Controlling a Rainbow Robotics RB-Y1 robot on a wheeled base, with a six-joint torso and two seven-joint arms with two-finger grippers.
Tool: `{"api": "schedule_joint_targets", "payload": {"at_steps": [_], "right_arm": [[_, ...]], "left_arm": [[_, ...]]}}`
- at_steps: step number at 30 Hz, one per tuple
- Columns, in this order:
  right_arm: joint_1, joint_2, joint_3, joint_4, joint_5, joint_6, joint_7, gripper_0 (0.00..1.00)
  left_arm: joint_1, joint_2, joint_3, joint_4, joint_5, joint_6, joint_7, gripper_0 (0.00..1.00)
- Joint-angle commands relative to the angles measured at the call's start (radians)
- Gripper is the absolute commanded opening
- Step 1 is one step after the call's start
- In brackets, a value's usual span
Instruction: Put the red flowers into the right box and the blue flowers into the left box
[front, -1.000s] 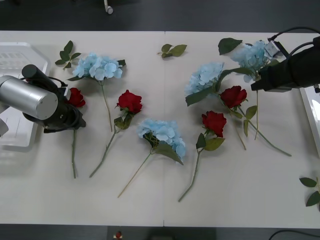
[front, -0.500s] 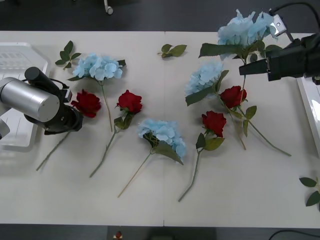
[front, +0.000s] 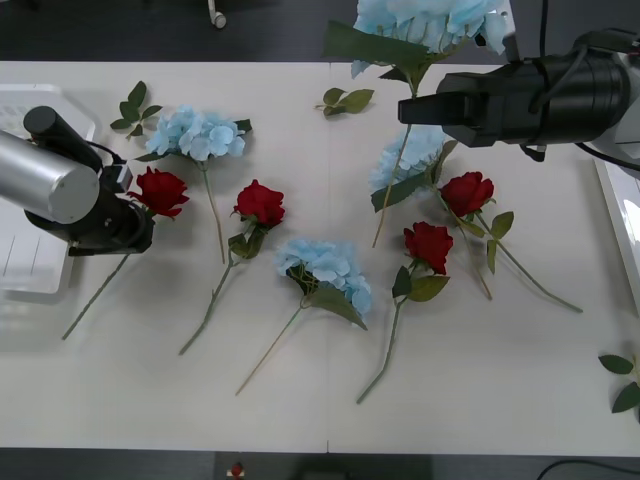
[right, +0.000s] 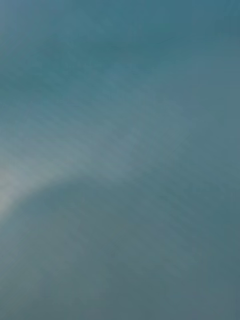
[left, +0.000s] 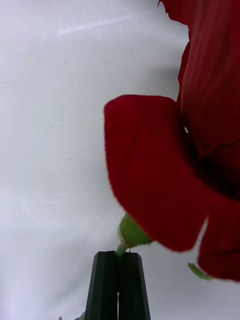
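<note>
My left gripper is shut on the stem of a red flower, just right of the left box. Its stem slants down to the table. In the left wrist view the black fingers pinch the stem under the red bloom. My right gripper is shut on a blue flower, held high over the table's far middle with its stem hanging down. Three more red flowers and three blue flowers lie on the table. The right box shows at the right edge.
Loose green leaf sprigs lie at the far left, the far middle and the near right edge. The near strip of the white table is bare.
My right arm has lifted the blue flower off the table and carried it up and leftward. My left gripper has raised the red flower a little, swinging its stem toward the left box.
</note>
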Motion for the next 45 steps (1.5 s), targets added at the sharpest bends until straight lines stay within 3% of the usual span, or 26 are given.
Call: {"api": "schedule_joint_targets", "payload": {"at_steps": [1, 8, 16, 25, 29, 37, 45], "right_arm": [[-0.024, 0.045, 0.005, 0.006, -0.004, 0.001, 0.024, 0.0], [-0.03, 0.116, -0.004, 0.011, 0.021, -0.013, 0.024, 0.0], [-0.053, 0.123, -0.003, 0.038, 0.059, -0.02, 0.024, 0.0], [-0.059, 0.08, -0.003, 0.044, 0.127, -0.034, 0.024, 0.0], [-0.061, 0.057, -0.003, 0.041, 0.168, -0.031, 0.024, 0.0], [-0.061, -0.023, -0.001, 0.035, 0.319, -0.017, -0.191, 0.0], [-0.061, -0.13, 0.019, 0.034, 0.466, 0.004, -0.371, 0.0]], "left_arm": [[0.045, 0.027, 0.148, -0.084, 0.007, 0.085, -0.076, 0.0], [0.094, 0.027, 0.286, -0.193, 0.038, 0.212, -0.077, 0.0], [0.129, 0.019, 0.418, -0.295, 0.104, 0.289, -0.096, 0.0], [0.142, -0.071, 0.644, -0.304, 0.329, 0.3, -0.336, 0.0], [0.14, -0.099, 0.684, -0.304, 0.41, 0.287, -0.424, 0.0], [0.142, -0.134, 0.694, -0.302, 0.657, 0.2, -0.56, 0.0], [0.129, -0.186, 0.693, -0.304, 0.831, 0.154, -0.562, 0.0]]}}
